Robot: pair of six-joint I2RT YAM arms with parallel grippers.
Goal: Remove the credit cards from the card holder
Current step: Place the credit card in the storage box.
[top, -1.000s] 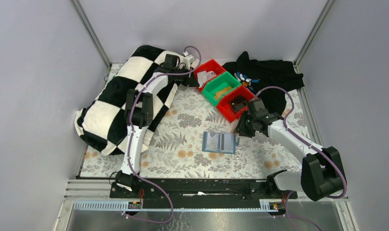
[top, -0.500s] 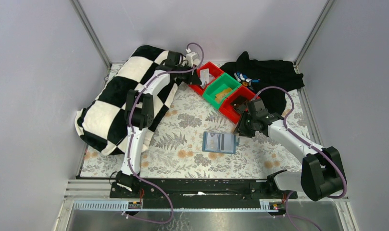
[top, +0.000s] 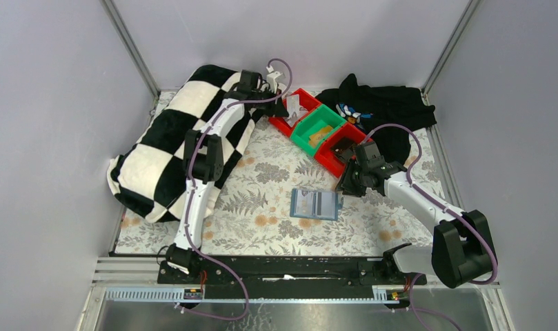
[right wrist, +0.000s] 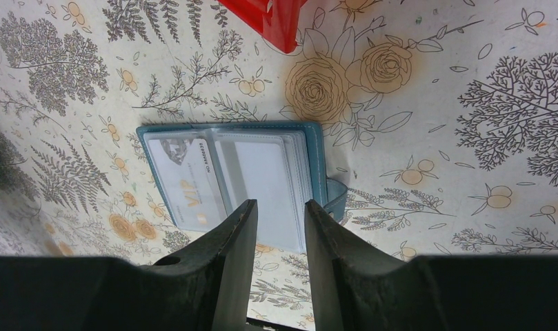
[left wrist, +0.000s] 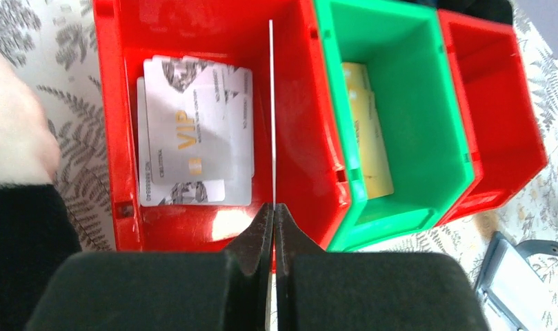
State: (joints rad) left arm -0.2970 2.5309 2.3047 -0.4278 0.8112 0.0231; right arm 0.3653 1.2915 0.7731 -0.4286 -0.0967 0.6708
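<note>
L gripper [left wrist: 274, 208] is clenched on one credit card [left wrist: 272, 110], seen edge-on as a thin white line over the far red bin [left wrist: 110, 103]. That bin holds a stack of pale cards [left wrist: 193, 131], top one marked VIP. Green bin [left wrist: 417, 76], next at 3 o'clock, has a yellow card [left wrist: 369, 131]. A second red bin [left wrist: 500, 103] sits beyond it.

Card holder [top: 314, 205] lies open, lining up, on the floral cloth [top: 262, 179] near table centre, at 6 o'clock of the bins. Wrist view shows a VIP card [right wrist: 186, 183] in its 9 o'clock pocket. The other pocket looks pale — can't tell if a card's inside.

R gripper [right wrist: 281, 207] hangs by the holder's 3 o'clock edge in top view — fingers apart, gripping nothing.

Checked blanket [top: 165, 138] lies at 10 o'clock of the holder, black cloth [top: 383, 110] at 1 o'clock.
</note>
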